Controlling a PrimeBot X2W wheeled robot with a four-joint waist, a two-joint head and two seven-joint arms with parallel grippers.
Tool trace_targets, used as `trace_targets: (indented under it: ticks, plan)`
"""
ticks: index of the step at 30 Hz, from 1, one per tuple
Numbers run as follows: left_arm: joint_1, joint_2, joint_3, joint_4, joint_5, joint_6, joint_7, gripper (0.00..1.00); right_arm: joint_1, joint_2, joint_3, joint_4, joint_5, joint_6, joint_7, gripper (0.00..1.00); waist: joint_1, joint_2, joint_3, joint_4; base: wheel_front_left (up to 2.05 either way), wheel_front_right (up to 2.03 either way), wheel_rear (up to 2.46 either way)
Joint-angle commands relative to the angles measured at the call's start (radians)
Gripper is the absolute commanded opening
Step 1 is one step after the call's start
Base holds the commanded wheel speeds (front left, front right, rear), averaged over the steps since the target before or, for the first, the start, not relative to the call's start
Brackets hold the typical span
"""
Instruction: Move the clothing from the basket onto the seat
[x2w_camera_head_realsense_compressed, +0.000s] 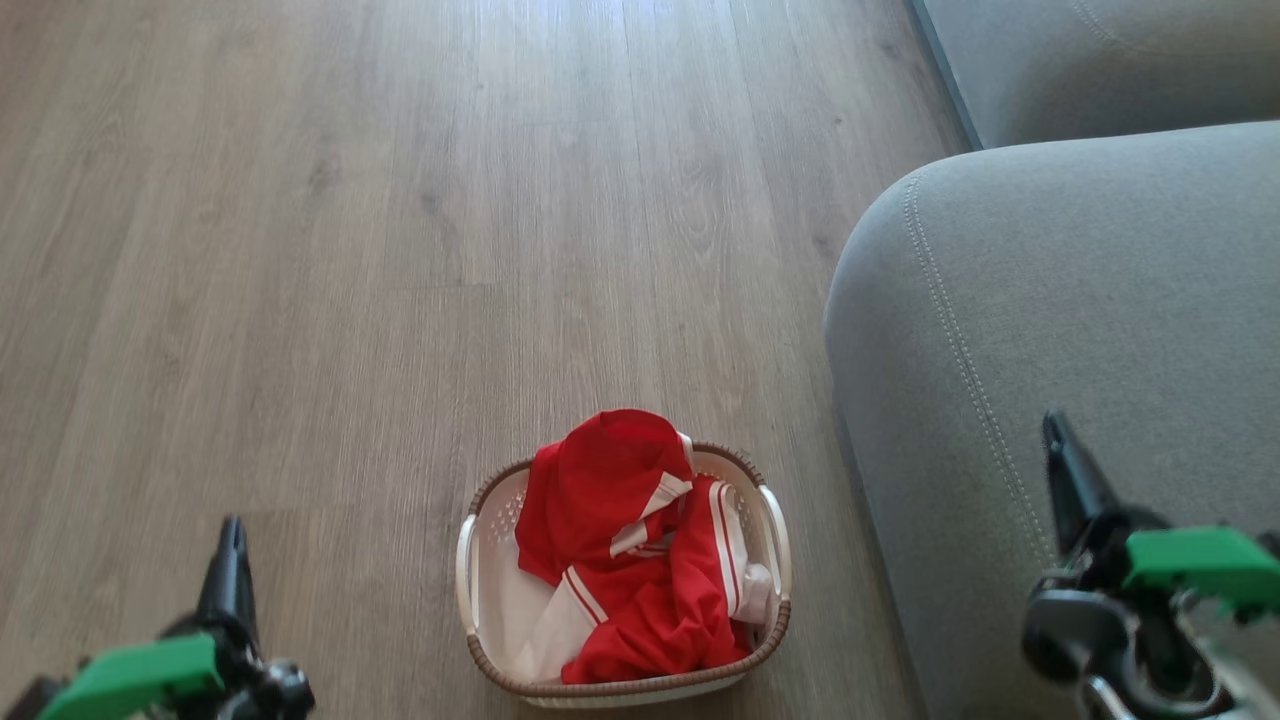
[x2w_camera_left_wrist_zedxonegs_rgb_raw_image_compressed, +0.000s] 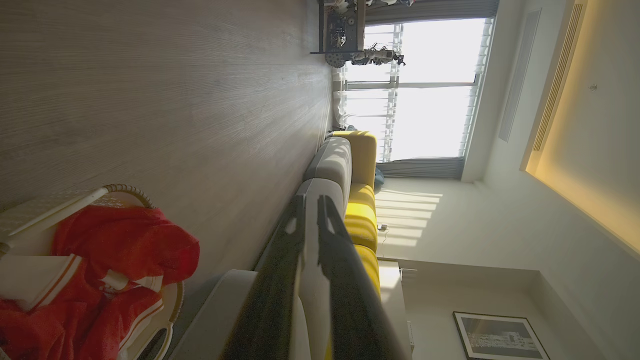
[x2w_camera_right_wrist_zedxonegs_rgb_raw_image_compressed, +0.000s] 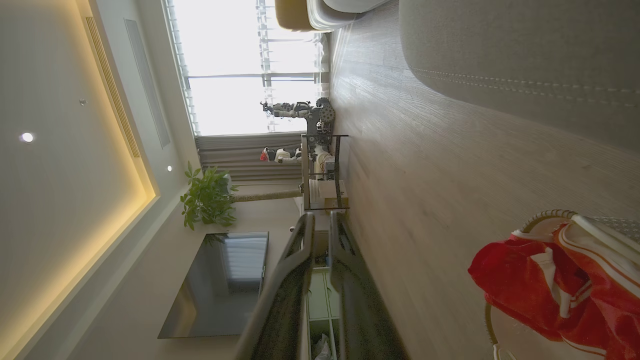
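Head view: unlabelled red clothing (x2w_camera_head_realsense_compressed: 630, 560) fills the basket (x2w_camera_head_realsense_compressed: 480, 655) beside the seat (x2w_camera_head_realsense_compressed: 1080, 330); both grippers' fingers nearly closed, grasping nothing.

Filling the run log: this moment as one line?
clothing: in basket | seat: bare | left claw: idle | right claw: idle

We see the grey sofa (x2w_camera_head_realsense_compressed: 1060, 330) cut off by the head view's right and top edges. The red clothing (x2w_camera_head_realsense_compressed: 630, 560) hides most of the basket's (x2w_camera_head_realsense_compressed: 480, 600) floor. The left gripper (x2w_camera_head_realsense_compressed: 232, 545) and right gripper (x2w_camera_head_realsense_compressed: 1058, 440) each appear as one dark shape, so we cannot tell their finger gap there. In the left wrist view the basket runs off the left edge.
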Motion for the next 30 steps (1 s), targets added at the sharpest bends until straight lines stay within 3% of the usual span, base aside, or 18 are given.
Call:
trace_targets:
  ticks: [1,17,30]
  plan:
    - [-0.003,0.001,0.000,-0.006,0.000,0.000,0.000,1.00,-0.003,-0.002,-0.002,-0.006,0.000,0.000,0.000,1.00,0.0000,0.0000,0.000,0.000,0.00,0.00,0.00]
    - [0.032,-0.002,-0.017,0.007,0.033,-0.001,-0.039,1.00,0.025,0.041,-0.002,0.027,-0.071,0.000,-0.003,1.00,0.0000,0.0000,-0.008,0.001,0.00,0.00,0.00]
    - [0.043,-0.001,-0.040,-0.039,0.145,0.016,-0.077,1.00,0.026,0.071,-0.035,0.003,-0.232,0.000,-0.006,1.00,0.0000,0.0000,-0.015,0.002,0.00,0.00,0.00]
